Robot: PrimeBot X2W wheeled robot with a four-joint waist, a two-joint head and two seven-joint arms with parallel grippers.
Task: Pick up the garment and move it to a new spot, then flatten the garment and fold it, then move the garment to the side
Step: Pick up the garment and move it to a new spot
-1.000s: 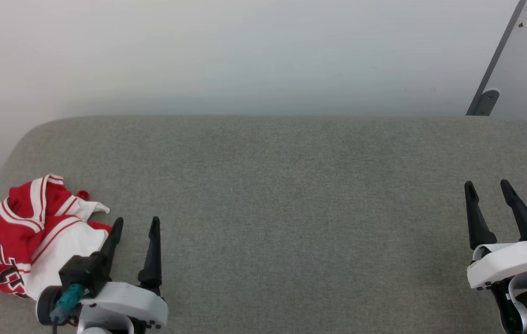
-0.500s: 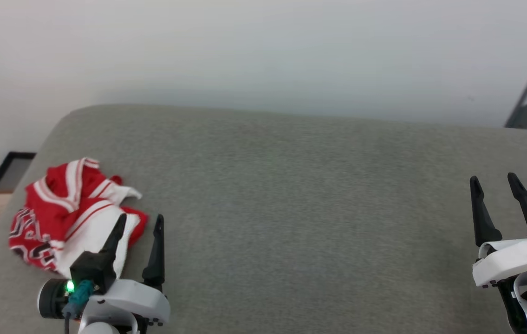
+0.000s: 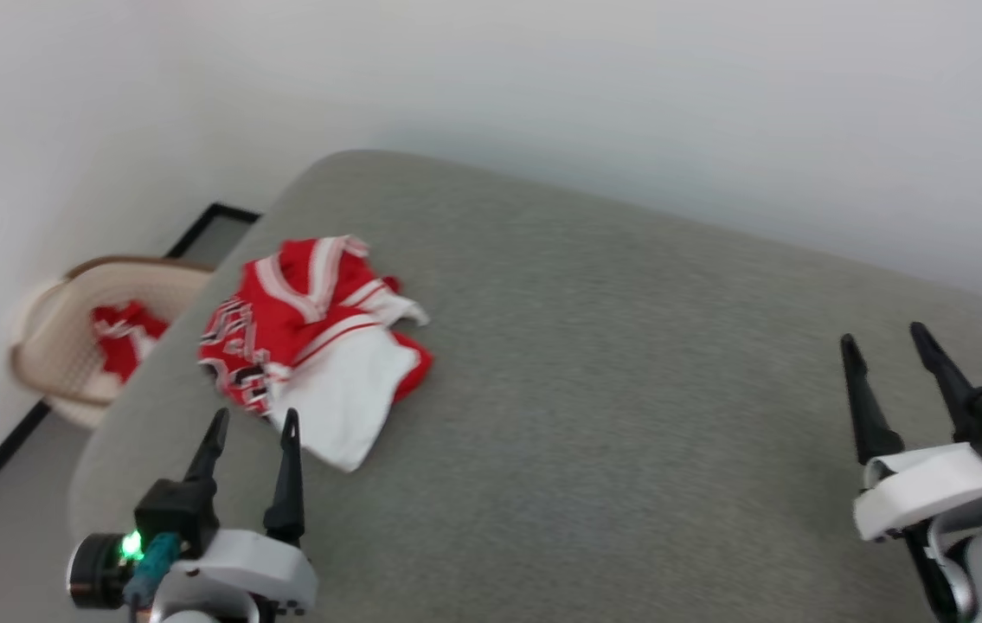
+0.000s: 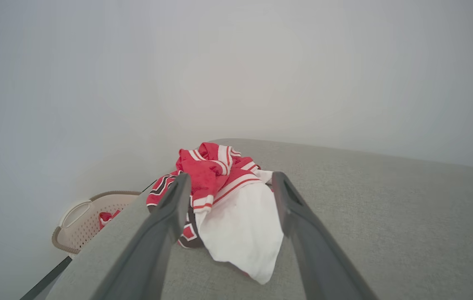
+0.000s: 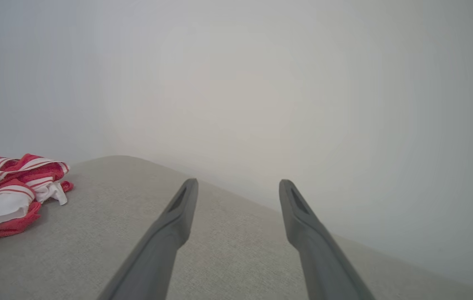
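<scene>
Red jersey (image 3: 309,337) lies crumpled in a heap on the left part of a grey padded table (image 3: 629,389), close to the left edge and toward the far corner. A white sleeve panel is spread out on the near-right side of the heap. Red-and-white striped trim sits on top at the far side. Black lettering with a white outline shows on the left side of the heap, too folded and blurred to read.

Left gripper (image 3: 254,415): two dark fingers spread apart, pointing at the jersey, tips just short of its near edge. In the left wrist view the heap lies between and beyond the two fingers, apart from them. A green light (image 3: 129,545) is lit on the black unit at that wrist, with a teal plug beside it.

Right gripper (image 3: 882,333): at the right side, well apart from the jersey, fingers spread, over bare grey fabric. The right wrist view catches the jersey at its left edge.

A beige perforated basket (image 3: 41,372) stands on the floor (image 3: 15,554) just past the table's left edge, against the white wall (image 3: 629,78). A red-and-white cloth (image 3: 123,333) lies inside it; any print on it is too small to tell.
</scene>
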